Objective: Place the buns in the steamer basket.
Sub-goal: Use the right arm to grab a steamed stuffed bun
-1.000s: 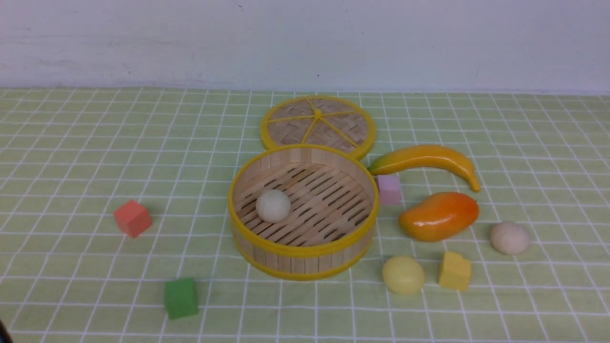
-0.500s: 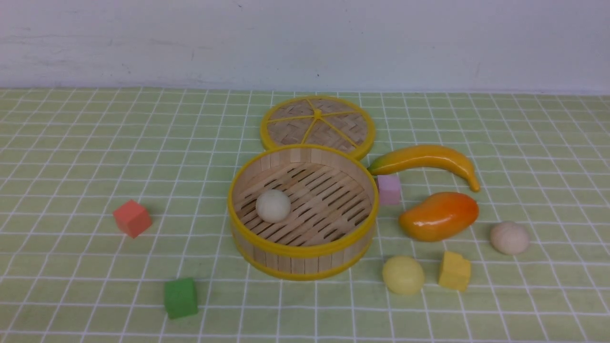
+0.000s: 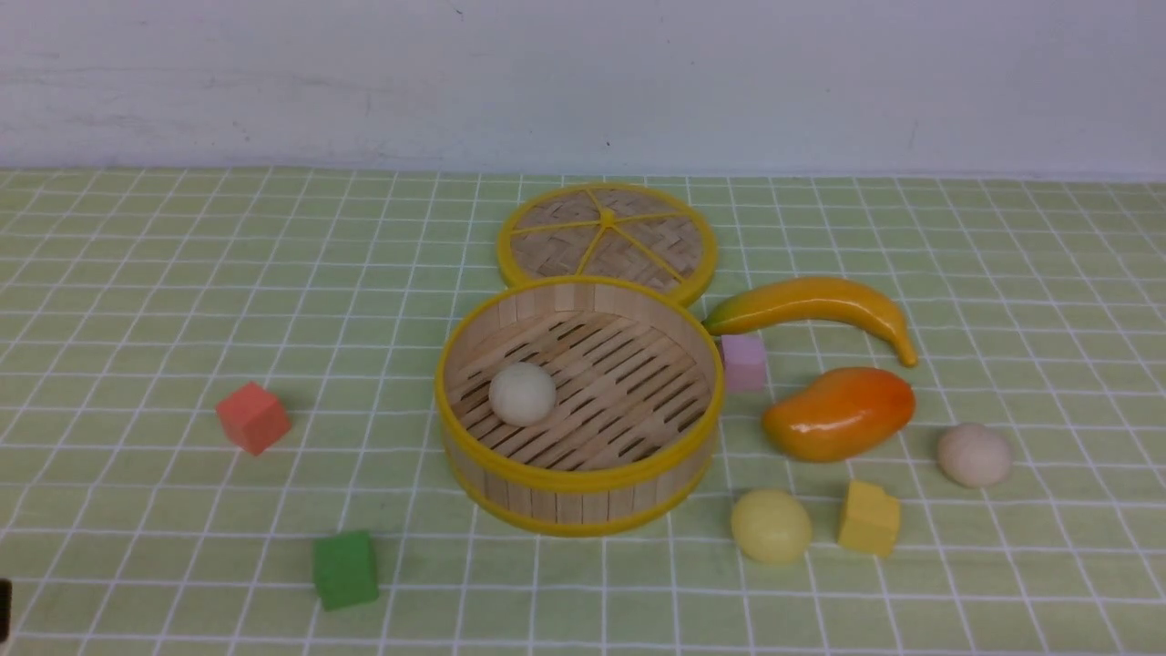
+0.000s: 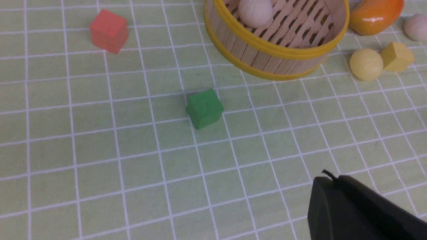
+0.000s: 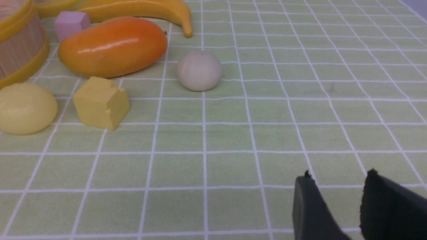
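Front view: I find the yellow bun [image 3: 771, 526] on the tabletop, right of the steamer basket [image 3: 576, 528]. Left wrist view: my left claw [image 4: 328, 175] is clenched, nothing in it. Right wrist view: my right claw [image 5: 339, 173] stands parted, empty, likely nearer the remaining buns.

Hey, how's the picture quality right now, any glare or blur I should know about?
Front view: even, dim light, with small bright highlights on the mango and no strong shadows. Left wrist view: the left gripper is dark, with little detail. Right wrist view: the right gripper is dark and soft, while the cloth's grid lines are easy to make out.
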`<move>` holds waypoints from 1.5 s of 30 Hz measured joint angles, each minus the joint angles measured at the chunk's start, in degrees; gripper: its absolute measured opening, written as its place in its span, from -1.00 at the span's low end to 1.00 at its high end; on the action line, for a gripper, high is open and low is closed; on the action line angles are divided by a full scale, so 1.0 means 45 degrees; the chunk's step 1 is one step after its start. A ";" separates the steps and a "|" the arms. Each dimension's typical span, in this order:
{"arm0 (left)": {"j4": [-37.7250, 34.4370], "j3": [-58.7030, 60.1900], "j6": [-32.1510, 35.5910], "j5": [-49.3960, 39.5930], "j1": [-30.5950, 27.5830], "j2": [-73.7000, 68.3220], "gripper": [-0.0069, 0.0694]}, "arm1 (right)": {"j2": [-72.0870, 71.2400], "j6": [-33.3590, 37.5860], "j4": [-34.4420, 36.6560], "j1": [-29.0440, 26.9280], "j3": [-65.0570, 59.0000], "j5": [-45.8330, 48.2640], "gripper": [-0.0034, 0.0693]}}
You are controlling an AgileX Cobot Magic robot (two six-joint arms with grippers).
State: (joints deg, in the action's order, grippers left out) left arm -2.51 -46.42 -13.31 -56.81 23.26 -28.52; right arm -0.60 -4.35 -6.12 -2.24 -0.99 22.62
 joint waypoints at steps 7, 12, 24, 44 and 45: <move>0.0188 0.0454 0.0000 0.2672 0.0000 -0.0117 -0.85 | 0.0000 0.0000 0.0000 0.0000 0.0000 0.0000 -0.25; 0.0188 0.2276 0.0000 0.6008 0.0000 -0.0224 -0.85 | 0.0000 0.0000 0.0000 0.0000 0.0000 0.0000 -0.25; 0.0200 0.6981 0.0000 0.9470 -0.2686 0.3872 -0.84 | 0.0000 0.0000 0.0000 0.0000 0.0000 0.0000 -0.25; -0.0307 1.0690 0.0000 0.7666 -0.5033 0.6476 -0.85 | 0.0000 0.0000 0.0000 0.0000 0.0000 0.0000 -0.25; -0.0307 1.0690 0.0000 0.7666 -0.5047 0.6476 -0.85 | 0.0000 0.0000 0.0000 0.0000 0.0000 0.0000 -0.25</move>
State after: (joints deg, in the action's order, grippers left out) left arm -3.89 1.68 -13.31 -22.31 0.55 0.62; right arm -0.60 -4.35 -6.12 -2.24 -0.99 22.62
